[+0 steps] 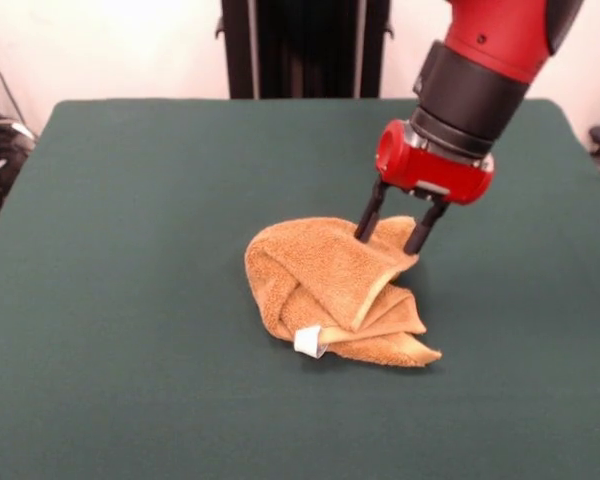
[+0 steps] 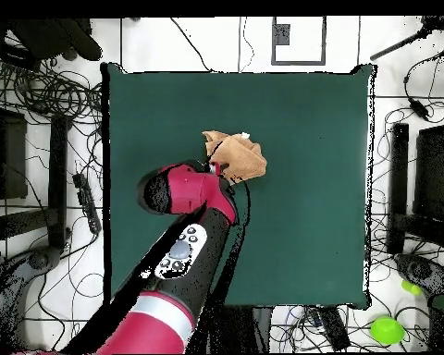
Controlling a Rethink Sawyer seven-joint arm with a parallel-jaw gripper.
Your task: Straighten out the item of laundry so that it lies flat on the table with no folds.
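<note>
Pincer point(image 1: 391, 239) open, its two fingers straddling the raised far edge of the crumpled orange-tan terry towel point(image 1: 325, 285) near the middle of the green worktop point(image 1: 130, 300), likely placed to pinch that fold and pull it flat.

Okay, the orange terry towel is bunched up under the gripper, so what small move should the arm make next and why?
Probably close the open gripper on the raised far edge of the crumpled orange-tan terry towel its fingers straddle, then lift it. The towel lies folded over itself on the dark green table, white tag showing.
</note>
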